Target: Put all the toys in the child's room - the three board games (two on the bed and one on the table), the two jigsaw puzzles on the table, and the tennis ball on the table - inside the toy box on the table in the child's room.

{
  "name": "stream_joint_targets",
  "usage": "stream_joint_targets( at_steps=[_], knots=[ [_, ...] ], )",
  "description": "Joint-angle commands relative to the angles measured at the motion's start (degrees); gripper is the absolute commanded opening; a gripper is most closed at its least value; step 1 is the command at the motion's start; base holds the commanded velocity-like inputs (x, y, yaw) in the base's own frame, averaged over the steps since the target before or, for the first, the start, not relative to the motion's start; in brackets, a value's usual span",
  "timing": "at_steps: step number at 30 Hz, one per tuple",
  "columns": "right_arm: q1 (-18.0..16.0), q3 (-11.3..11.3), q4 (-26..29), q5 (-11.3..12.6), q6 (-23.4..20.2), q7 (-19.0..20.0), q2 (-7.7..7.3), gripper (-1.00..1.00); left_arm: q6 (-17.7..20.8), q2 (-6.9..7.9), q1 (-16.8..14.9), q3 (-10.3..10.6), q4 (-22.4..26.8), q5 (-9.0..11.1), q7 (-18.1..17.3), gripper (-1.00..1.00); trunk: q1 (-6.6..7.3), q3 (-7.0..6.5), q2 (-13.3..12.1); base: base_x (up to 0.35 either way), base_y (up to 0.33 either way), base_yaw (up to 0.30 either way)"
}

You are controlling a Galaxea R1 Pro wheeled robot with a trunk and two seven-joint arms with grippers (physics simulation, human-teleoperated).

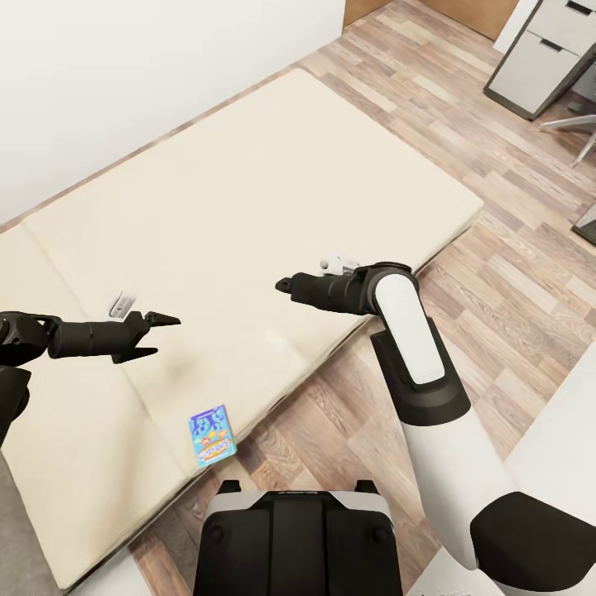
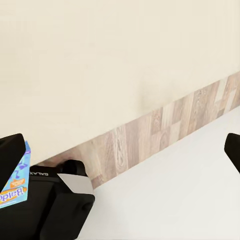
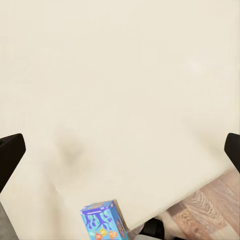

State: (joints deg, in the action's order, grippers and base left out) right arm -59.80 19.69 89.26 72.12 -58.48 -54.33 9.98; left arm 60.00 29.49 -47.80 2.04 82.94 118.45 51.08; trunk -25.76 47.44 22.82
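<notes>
One board game, a small blue box (image 1: 213, 436) with colourful print, lies on the cream bed (image 1: 248, 190) close to its near edge, just ahead of my base. It also appears in the left wrist view (image 2: 14, 182) and in the right wrist view (image 3: 102, 222). My left gripper (image 1: 165, 334) hovers open over the mattress, up and to the left of the box, holding nothing. My right gripper (image 1: 283, 285) hangs over the bed further right, pointing left. Its fingers (image 3: 11, 152) stand wide apart in the right wrist view, with nothing between them.
Wooden floor (image 1: 497, 248) runs along the bed's right side. A grey drawer cabinet (image 1: 542, 50) and metal chair legs (image 1: 579, 132) stand at the far right. A white wall (image 1: 124, 74) borders the bed's far side. A white surface (image 1: 563, 447) sits at the lower right.
</notes>
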Motion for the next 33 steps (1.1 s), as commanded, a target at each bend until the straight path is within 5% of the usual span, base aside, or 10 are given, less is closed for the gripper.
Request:
stream_joint_targets(
  at_steps=[1,33],
  knots=[
    [-0.1,0.0,0.0,0.5,-0.2,-0.6,0.02,1.0,0.0,0.04,0.0,0.1,0.0,0.6,0.6,1.0,-0.03,0.07,0.1,-0.075,0.006,-0.019],
    [-0.1,0.0,-0.1,0.5,-0.3,-0.6,0.02,1.0,0.0,-0.04,0.0,0.0,0.0,0.6,0.7,1.0,-0.03,-0.42,0.1,-0.021,0.029,-0.05]
  ],
)
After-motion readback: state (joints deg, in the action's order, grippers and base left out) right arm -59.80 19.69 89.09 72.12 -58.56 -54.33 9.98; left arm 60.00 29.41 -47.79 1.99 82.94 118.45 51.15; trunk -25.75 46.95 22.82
